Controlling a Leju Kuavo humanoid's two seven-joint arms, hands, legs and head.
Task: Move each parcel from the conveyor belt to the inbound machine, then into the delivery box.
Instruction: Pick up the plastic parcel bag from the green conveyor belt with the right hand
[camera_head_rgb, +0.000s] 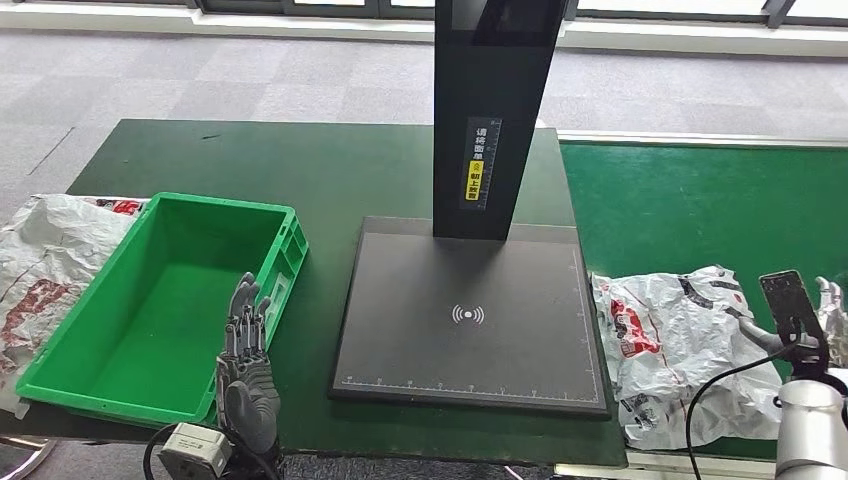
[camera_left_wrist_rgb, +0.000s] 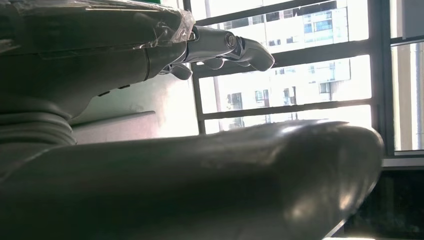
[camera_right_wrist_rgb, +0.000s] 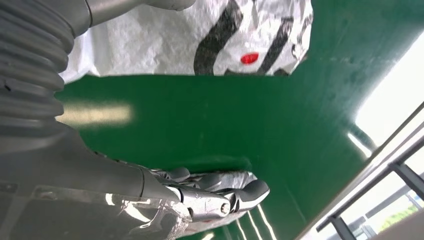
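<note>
The left hand is hovering at the near right corner of the green delivery box, fingers straight and spread apart, gripping nothing; in the left wrist view its fingers are standing out against bright windows. The box is sitting on the dark green table, and a crumpled white bag is lying just beside it on the far left.

In the middle, the inbound machine is resting with its flat grey plate bare, its black post rising behind with a yellow label.

Over on the right, the white parcel with red and black print is lying on the bright green conveyor belt, just beside the machine's plate. The right hand is sitting at the parcel's far right edge, mostly cut off in the head view. From the right wrist view its fingers are lying low over the belt, with the parcel beyond them, nothing gripped; whether they are curled or spread cannot be told.
</note>
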